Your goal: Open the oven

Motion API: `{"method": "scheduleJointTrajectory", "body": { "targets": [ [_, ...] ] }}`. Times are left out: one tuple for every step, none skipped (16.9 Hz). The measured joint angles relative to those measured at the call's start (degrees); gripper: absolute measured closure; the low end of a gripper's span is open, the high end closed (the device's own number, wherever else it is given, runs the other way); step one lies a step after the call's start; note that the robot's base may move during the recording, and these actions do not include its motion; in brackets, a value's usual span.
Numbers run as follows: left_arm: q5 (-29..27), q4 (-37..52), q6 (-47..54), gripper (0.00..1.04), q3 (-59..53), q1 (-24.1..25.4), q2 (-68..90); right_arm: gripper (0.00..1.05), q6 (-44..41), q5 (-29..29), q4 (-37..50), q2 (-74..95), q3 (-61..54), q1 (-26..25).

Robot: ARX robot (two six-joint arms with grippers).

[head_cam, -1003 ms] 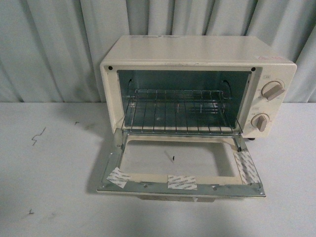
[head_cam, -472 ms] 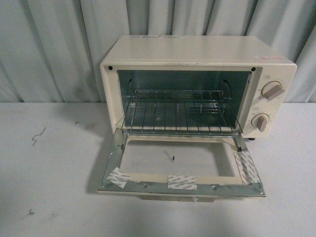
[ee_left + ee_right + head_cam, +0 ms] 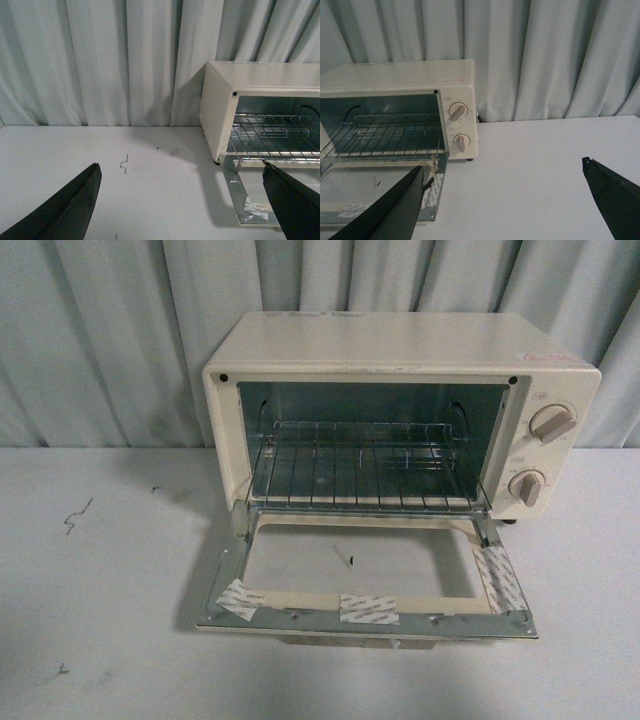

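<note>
The cream-white oven (image 3: 400, 350) stands at the back of the white table, its glass-windowed door (image 3: 365, 615) folded all the way down flat towards me. Inside, the wire rack (image 3: 365, 465) shows, and two round knobs (image 3: 550, 423) sit on the right panel. No arm appears in the front view. My left gripper (image 3: 182, 175) hovers open over bare table to the left of the oven (image 3: 250, 75), holding nothing. My right gripper (image 3: 502, 172) is open too, to the right of the oven (image 3: 395, 75), one finger (image 3: 395, 210) overlapping the door's corner in that view.
Pale pleated curtains (image 3: 120, 330) hang close behind the oven. The white table (image 3: 100, 590) carries a few small dark marks (image 3: 75, 515) on its left side. Strips of white tape (image 3: 368, 608) are stuck on the door's inner frame.
</note>
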Motion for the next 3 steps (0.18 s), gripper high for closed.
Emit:
{"method": "scheduleJointTrajectory", "body": {
  "targets": [
    [-0.02, 0.02, 0.02, 0.07, 0.00, 0.00, 0.00, 0.06, 0.00, 0.00, 0.00, 0.00, 0.00, 0.00],
    [0.00, 0.00, 0.00, 0.07, 0.00, 0.00, 0.00, 0.06, 0.00, 0.00, 0.00, 0.00, 0.00, 0.00],
    [0.00, 0.00, 0.00, 0.07, 0.00, 0.00, 0.00, 0.06, 0.00, 0.00, 0.00, 0.00, 0.00, 0.00]
  ]
}}
